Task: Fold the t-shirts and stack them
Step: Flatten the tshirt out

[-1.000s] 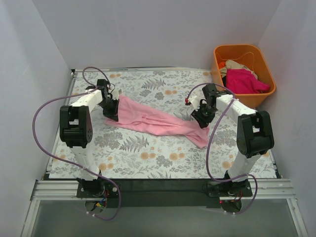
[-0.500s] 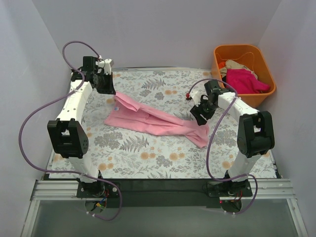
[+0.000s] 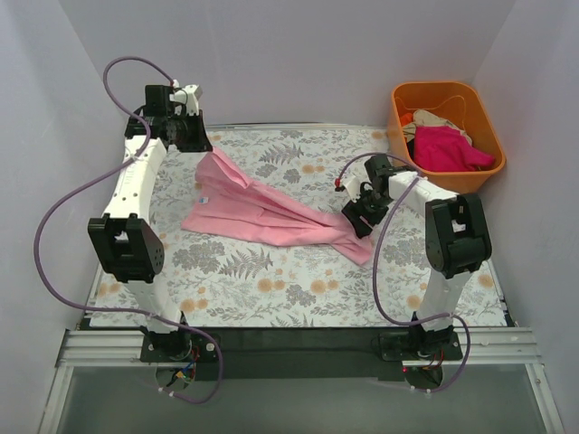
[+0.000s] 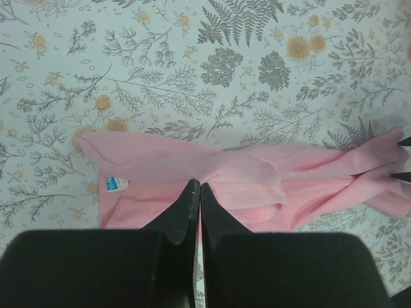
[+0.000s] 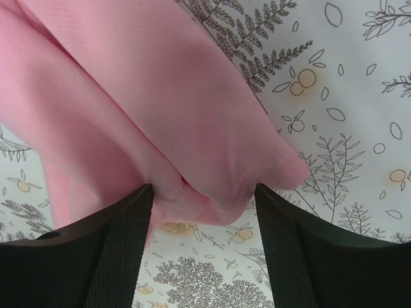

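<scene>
The light pink t-shirt lies twisted across the floral bench, one corner pinched and lifted by the closed left tool. The right tool straddles the opposite end, fingers apart, gripping nothing. Should the left pull before the right clamps, the cloth likely drags and bunches instead of spreading.

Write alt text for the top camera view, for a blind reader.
A light pink t-shirt lies bunched across a floral table, its far-left corner pinched and held up by the left gripper, the right gripper low over its other end. An orange tub holds more clothes.
</scene>
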Motion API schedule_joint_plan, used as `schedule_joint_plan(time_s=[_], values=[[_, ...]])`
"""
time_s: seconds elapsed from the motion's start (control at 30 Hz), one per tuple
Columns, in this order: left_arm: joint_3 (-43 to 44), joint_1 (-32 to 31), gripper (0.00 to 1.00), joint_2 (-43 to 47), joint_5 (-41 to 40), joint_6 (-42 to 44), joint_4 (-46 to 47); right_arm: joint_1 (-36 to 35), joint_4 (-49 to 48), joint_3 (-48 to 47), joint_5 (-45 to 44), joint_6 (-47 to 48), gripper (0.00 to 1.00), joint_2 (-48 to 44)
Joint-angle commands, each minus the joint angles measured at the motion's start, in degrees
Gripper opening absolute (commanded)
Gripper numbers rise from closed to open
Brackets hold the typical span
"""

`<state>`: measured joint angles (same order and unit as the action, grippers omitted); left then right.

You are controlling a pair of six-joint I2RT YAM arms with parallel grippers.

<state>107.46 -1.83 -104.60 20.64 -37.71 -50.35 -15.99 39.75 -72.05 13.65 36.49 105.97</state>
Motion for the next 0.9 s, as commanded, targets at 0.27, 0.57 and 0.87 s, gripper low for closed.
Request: schedule_joint_plan(time_s=[0.27, 0.57, 0.87], values=[[5.9, 0.4, 0.00, -14.0, 3.3, -11.0, 17.5, -0.1, -1.2, -2.8, 2.3, -1.7, 0.47, -2.6], [19.1, 0.2, 0.06, -32.2, 5.1, -10.8, 19.6, -0.4, 0.1, -2.0, 1.8, -0.9, 0.44, -3.8], [16.1, 0.3, 0.47, -28.6, 8.8, -0.2, 10.3, -0.7, 0.8, -2.4, 2.8, -0.4, 0.38, -2.7]])
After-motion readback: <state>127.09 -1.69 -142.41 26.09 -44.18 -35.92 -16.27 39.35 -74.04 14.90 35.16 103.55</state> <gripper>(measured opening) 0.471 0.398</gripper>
